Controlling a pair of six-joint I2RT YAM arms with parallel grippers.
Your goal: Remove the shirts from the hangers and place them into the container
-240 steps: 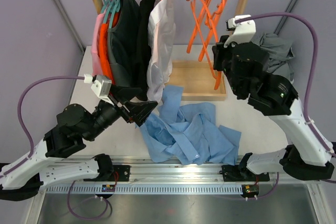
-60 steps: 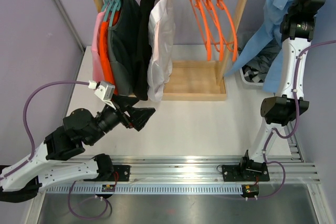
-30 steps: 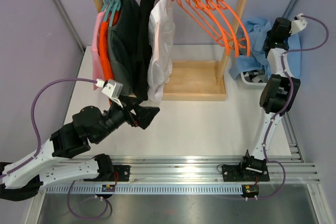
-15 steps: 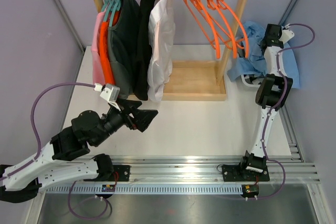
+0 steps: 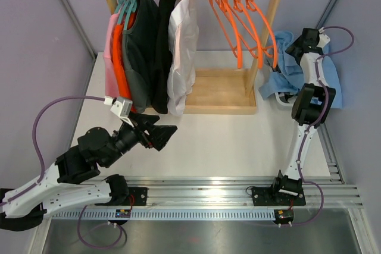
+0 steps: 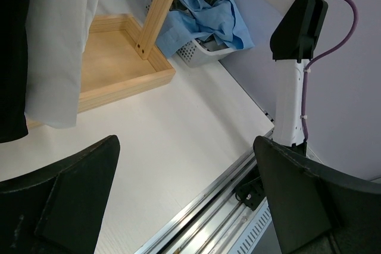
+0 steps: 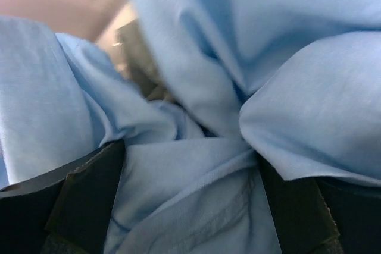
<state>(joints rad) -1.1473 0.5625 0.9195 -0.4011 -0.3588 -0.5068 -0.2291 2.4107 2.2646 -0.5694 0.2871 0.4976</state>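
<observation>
The light blue shirt [image 5: 284, 72] lies heaped on the white container [image 6: 196, 53] at the far right, spilling over its rim. My right gripper [image 5: 297, 41] hangs just above that heap. In the right wrist view the right gripper [image 7: 190, 218] is open, its fingers [image 7: 65, 206] wide apart with loose blue cloth [image 7: 196, 165] bunched between them. Pink, orange, dark grey, black [image 5: 164, 46] and white shirts [image 5: 181, 52] hang on the rod's left half. Several bare orange hangers [image 5: 244, 22] hang to their right. My left gripper [image 5: 162, 135] is open over the table, with nothing between its fingers [image 6: 56, 206].
The wooden rack's flat base [image 5: 220, 90] and right post [image 5: 268, 34] stand between the hanging shirts and the container. My right arm [image 6: 292, 75] rises steeply along the table's right edge. The metal rail [image 5: 202, 191] runs along the near edge.
My right gripper has opened, and the blue shirt has sunk lower onto the container. The orange hangers have swung back toward upright. My left arm has shifted slightly.
</observation>
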